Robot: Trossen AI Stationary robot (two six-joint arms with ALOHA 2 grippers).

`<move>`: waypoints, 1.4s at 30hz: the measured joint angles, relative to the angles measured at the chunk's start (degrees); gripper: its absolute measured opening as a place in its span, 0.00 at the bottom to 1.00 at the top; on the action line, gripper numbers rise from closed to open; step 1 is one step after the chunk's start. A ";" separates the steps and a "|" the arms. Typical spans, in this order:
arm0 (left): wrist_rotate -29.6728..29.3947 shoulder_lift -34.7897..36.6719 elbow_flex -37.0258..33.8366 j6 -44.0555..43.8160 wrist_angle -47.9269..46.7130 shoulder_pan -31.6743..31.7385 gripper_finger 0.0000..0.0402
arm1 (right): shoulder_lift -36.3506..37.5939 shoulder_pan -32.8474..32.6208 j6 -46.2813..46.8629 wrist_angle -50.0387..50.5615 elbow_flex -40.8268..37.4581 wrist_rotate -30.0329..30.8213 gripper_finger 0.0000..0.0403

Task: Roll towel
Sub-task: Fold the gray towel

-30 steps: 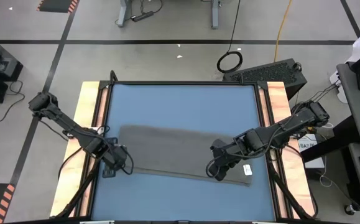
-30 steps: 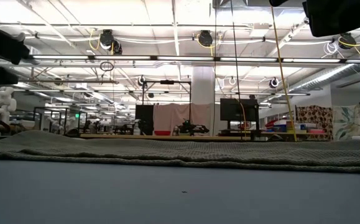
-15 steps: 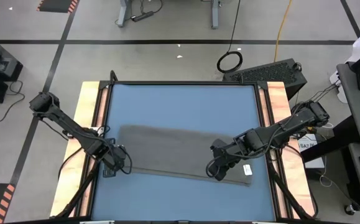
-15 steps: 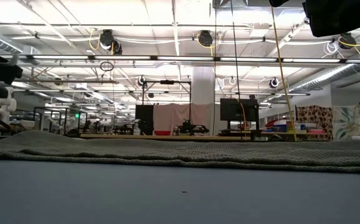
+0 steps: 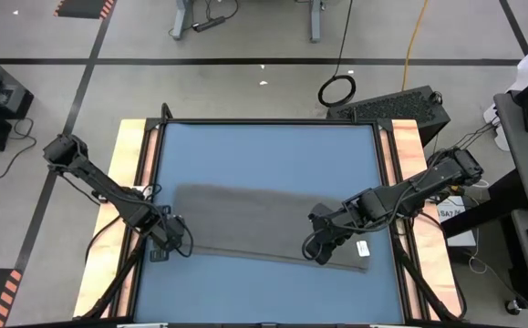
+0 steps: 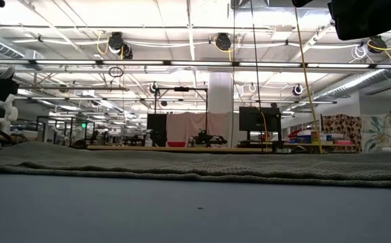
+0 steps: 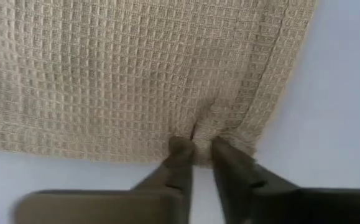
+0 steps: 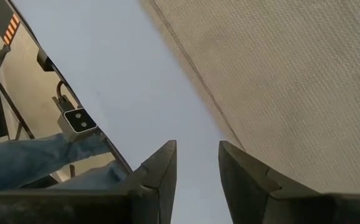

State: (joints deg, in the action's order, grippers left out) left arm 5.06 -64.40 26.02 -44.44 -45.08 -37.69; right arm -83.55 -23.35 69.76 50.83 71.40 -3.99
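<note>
pinching the near left corner of the towel (image 7: 136, 74), the left hand (image 7: 195, 149) has its fingers closed on a small pucker of cloth at the hem, so the job looks to be at its very start, with the towel flat across the middle of the table (image 5: 264, 155). the right hand (image 8: 197, 163) hangs just off the towel's near edge toward its right end, fingers slightly apart and holding nothing, and likely must grip that edge next. beyond the towel, bare blue table gives room to roll away.
</note>
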 joint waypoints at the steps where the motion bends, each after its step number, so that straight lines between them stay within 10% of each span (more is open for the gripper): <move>1: 0.33 -0.05 0.23 -0.11 -0.07 0.00 0.06 | 0.00 0.00 0.00 0.02 0.00 0.00 0.27; 13: 4.88 -0.09 0.77 -2.73 0.18 0.00 0.35 | 0.00 0.15 -1.66 0.02 0.00 1.36 0.27; 22: 7.55 0.33 0.77 -1.78 0.68 0.00 0.04 | 0.00 0.13 -1.59 0.01 0.00 1.29 0.27; 42: 12.00 0.59 13.12 -1.59 -2.03 0.04 0.06 | 0.00 0.13 -4.44 -5.04 -0.02 0.96 0.27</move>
State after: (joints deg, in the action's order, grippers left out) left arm 17.06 -63.81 39.14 -46.03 -47.11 -37.65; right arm -83.55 -23.22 65.32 45.79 71.37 -3.03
